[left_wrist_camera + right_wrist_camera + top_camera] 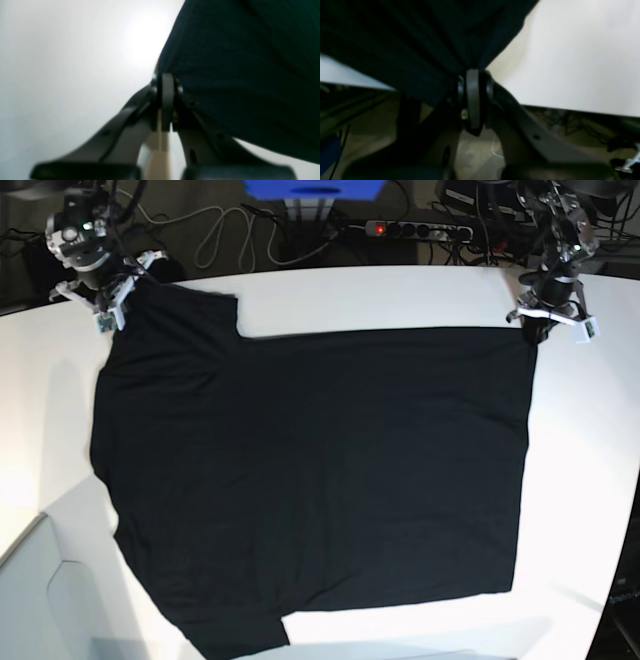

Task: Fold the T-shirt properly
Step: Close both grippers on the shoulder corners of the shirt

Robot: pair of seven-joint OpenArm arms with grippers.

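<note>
Both grippers are pressed together on the T-shirt (320,480), each pinching a far corner of it. On the scene's right, the left gripper (547,323) grips the far right corner of the cloth; its wrist view shows the jaws closed tight, with black fabric (237,75) bunched just beyond the tips over the white table (62,62). On the scene's left, the right gripper (112,308) grips the far left corner near the table's far edge; its wrist view shows the jaws shut, with dark folds of fabric (420,45) running into them. The T-shirt lies spread flat and plain side up across most of the table (400,295), one sleeve at the far left, another at the near left. Cables (210,240) and a power strip (415,227) lie beyond the far edge.
</note>
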